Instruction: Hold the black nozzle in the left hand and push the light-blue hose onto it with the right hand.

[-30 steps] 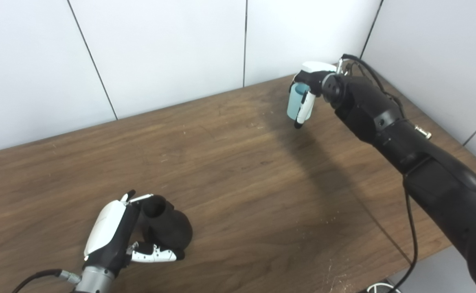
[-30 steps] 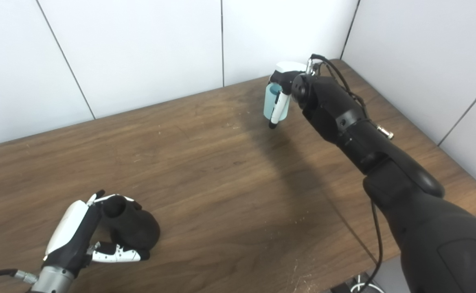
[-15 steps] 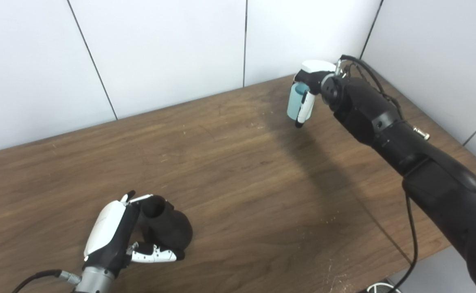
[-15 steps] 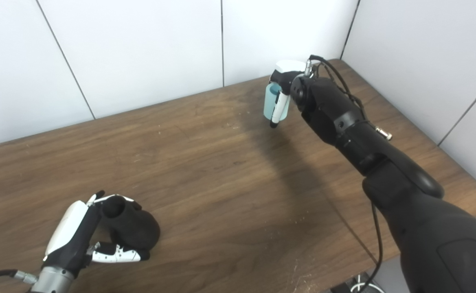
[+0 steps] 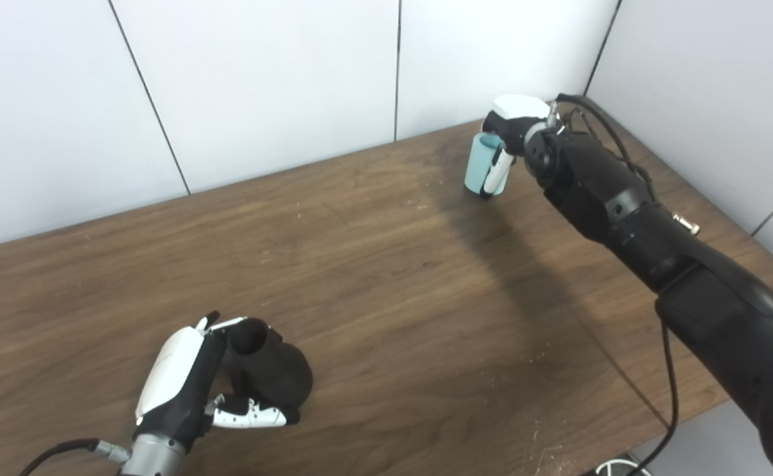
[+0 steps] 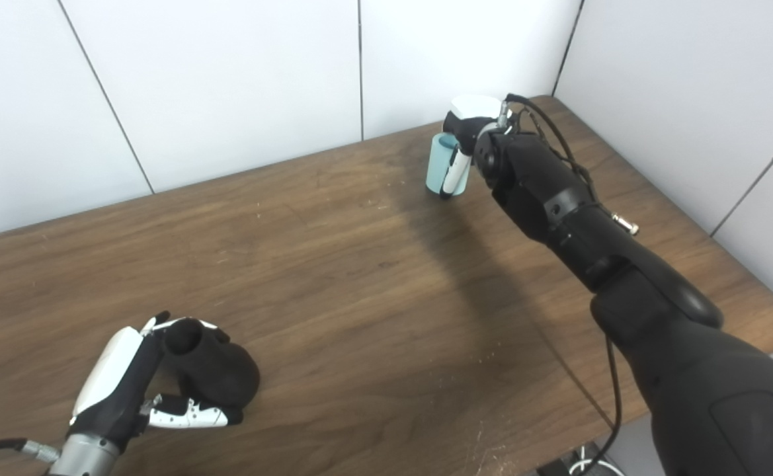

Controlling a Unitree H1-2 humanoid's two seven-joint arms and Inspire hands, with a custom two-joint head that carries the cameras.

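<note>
Left eye view: left hand (image 5: 184, 380) sits bottom left of frame, white back facing up, fingers and thumb wrapped around the black nozzle (image 5: 268, 367). Nozzle's round opening points up toward the back wall and its fat end rests on the wooden table (image 5: 373, 277). Thumb lies along the table side of the nozzle, so it's grasped, not loose. Right hand (image 5: 508, 129) is way over in the upper right, near the table's far corner, w/ the black forearm running in diagonally from the bottom right edge. Its fingers are clamped on the light-blue hose (image 5: 479, 168), a short pale blue tube standing roughly upright, open end up. One white finger crosses the front of the tube. Can't tell if the tube's bottom is touching the table or just above it. Hose and nozzle are well apart, basically opposite ends of the table. A black cable (image 5: 667, 396) hangs off the right arm toward the bottom edge.

Right eye view: same deal, everything a bit further left in frame. Left hand bottom left corner, closed round the nozzle. Right hand top center-right, gripping the blue tube next to the wall seam. Table's right edge and rounded near corner show here, plus white wall panels (image 6: 227, 79) behind.
</note>
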